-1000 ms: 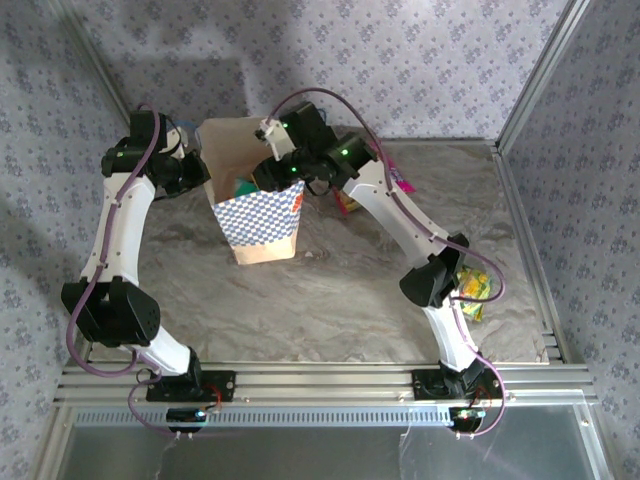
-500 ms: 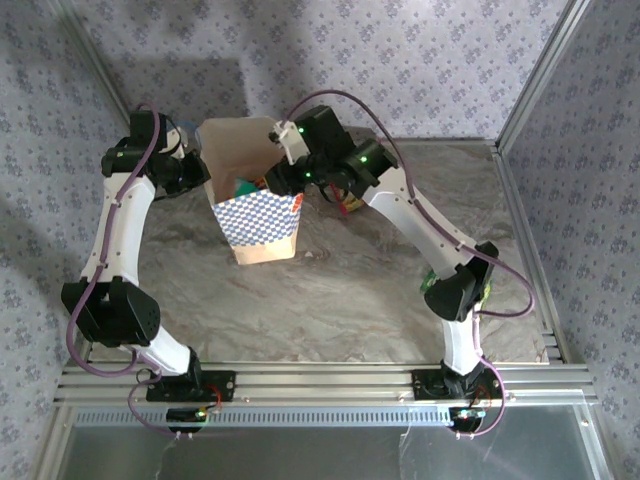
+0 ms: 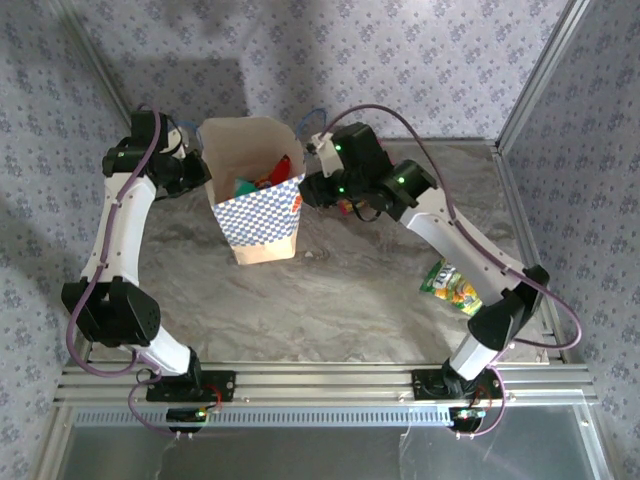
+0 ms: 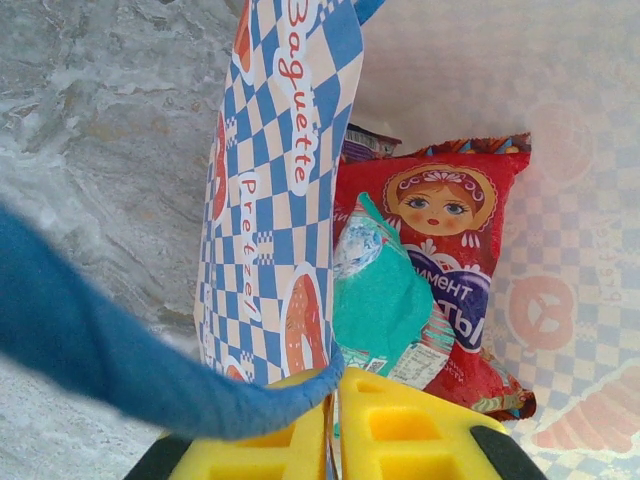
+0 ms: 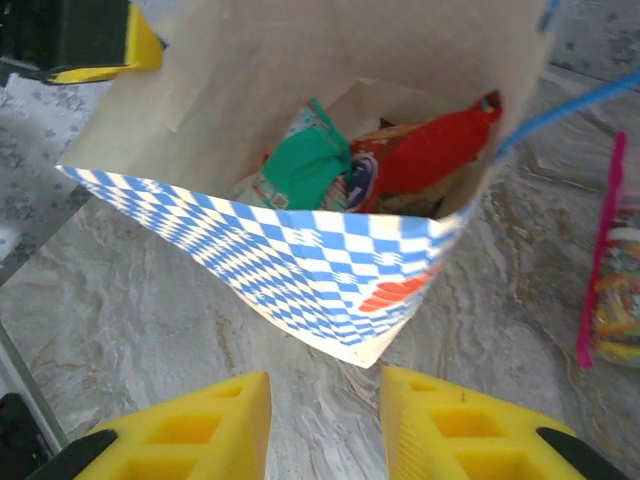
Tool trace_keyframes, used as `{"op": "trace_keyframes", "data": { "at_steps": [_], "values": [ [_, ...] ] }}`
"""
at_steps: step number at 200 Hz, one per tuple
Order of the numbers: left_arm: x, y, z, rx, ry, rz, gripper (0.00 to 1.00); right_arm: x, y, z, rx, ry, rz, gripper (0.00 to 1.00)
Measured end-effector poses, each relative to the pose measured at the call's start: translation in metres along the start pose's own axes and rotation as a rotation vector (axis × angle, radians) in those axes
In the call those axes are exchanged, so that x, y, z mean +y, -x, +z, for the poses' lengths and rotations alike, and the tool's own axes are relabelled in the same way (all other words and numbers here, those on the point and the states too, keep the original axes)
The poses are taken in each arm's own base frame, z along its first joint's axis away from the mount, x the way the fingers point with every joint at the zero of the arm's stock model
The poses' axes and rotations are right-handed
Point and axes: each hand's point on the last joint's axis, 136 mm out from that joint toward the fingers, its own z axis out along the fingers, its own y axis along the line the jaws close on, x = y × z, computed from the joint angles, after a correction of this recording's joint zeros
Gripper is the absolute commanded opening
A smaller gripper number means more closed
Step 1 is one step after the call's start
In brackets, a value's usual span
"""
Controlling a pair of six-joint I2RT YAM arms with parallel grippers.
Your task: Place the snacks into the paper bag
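The paper bag stands upright at the back left of the table, its mouth open. My left gripper is shut on the bag's left rim, with the blue cord handle draped across its fingers. Inside lie a red packet, a teal packet and a purple one. My right gripper is open and empty, just off the bag's right corner. A magenta packet lies right of the bag. A green-yellow packet lies on the table at the right.
Metal frame posts and patterned walls close in the table at the back and sides. The right arm's elbow sits near the table's right front corner. Marbled tabletop stretches in front of the bag.
My right gripper has drawn back from over the bag's mouth to its right side, and the arm has swung right, uncovering the green-yellow packet. The left arm has stayed still.
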Motion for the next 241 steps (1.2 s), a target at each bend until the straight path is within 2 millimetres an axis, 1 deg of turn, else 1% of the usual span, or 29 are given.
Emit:
{"op": "trace_keyframes", "data": {
  "at_steps": [46,75,118,137,168,196,218,241],
  "values": [
    [-0.003,-0.002,0.001,0.004,-0.005,0.007,0.12,-0.030,-0.021,-0.020,-0.014,-0.077,0.089,0.33],
    [-0.005,-0.003,0.001,0.006,-0.007,0.012,0.12,-0.047,-0.035,-0.028,-0.011,-0.122,0.153,0.34],
    [-0.007,-0.005,0.002,0.011,-0.002,0.018,0.13,-0.073,-0.059,-0.039,-0.011,-0.198,0.256,0.42],
    [-0.007,-0.006,0.002,0.013,0.004,0.022,0.13,-0.086,-0.070,-0.048,-0.018,-0.234,0.312,0.49],
    [-0.006,-0.006,0.001,0.012,0.015,0.022,0.13,-0.108,-0.085,-0.063,-0.040,-0.294,0.407,0.56],
    [-0.006,-0.006,0.000,0.013,0.019,0.021,0.13,-0.125,-0.103,-0.071,-0.044,-0.342,0.496,0.67],
    [-0.006,-0.006,0.000,0.014,0.019,0.022,0.13,-0.139,-0.118,-0.075,-0.046,-0.383,0.561,0.71],
    [-0.005,-0.006,0.000,0.012,0.022,0.021,0.13,-0.155,-0.138,-0.080,-0.034,-0.433,0.634,0.73]
  ]
}}
